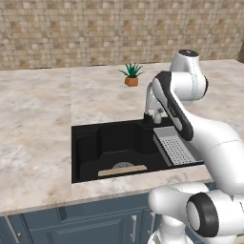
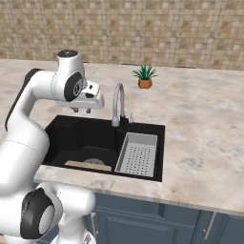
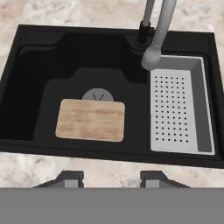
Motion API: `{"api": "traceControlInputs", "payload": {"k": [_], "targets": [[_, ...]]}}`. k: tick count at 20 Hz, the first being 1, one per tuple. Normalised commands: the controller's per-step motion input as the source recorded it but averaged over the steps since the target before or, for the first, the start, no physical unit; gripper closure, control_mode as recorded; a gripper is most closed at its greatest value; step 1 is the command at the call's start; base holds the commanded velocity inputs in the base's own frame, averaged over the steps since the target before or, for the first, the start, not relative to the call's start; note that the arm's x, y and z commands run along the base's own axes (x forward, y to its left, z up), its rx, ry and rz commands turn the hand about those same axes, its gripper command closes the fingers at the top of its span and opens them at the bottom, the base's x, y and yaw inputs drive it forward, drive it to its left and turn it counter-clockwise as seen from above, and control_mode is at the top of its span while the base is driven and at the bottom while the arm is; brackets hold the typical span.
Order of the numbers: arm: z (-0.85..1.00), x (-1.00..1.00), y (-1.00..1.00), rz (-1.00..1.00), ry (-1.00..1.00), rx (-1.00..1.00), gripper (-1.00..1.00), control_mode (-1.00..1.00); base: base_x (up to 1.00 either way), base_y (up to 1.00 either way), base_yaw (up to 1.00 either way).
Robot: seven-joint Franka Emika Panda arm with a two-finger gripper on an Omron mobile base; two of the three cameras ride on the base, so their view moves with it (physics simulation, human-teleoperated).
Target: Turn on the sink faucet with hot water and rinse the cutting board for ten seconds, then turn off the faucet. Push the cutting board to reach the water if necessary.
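The sink faucet arches over the back rim of the black sink, its spout end over the grey tray's corner; no water runs from it. The cutting board lies flat on the basin floor, partly over the round drain, left of the spout. In the base views the cutting board sits near the front wall. My gripper hangs open above the middle of the sink's front edge, fingertips apart with nothing between them.
A grey perforated tray fills the right side of the basin. A small potted plant stands on the marble counter behind the faucet. A tiled wall closes the back.
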Motion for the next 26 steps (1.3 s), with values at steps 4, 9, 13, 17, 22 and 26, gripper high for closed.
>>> {"api": "traceControlInputs", "payload": {"k": [4, 9, 13, 17, 22, 26], "targets": [[0.00, 0.02, -0.11, 0.00, 0.02, 0.00, -1.00, -1.00, 0.00, 0.00, 0.00], [0.00, 0.07, -0.15, -0.03, 0.06, -0.03, -1.00, -1.00, 0.00, 0.00, 0.00], [0.03, 0.02, -0.31, -0.05, 0.05, 0.00, -1.00, -1.00, 0.00, 0.00, 0.00], [0.01, 0.20, -0.50, 0.00, 0.01, 0.00, -1.00, -1.00, 0.00, 0.00, 0.00], [0.00, 0.32, -0.36, 0.00, 0.00, 0.02, -1.00, -1.00, 0.00, 0.00, 0.00], [-0.21, 0.65, -0.07, 0.00, 0.00, 0.02, -1.00, -1.00, 0.00, 0.00, 0.00]]}}
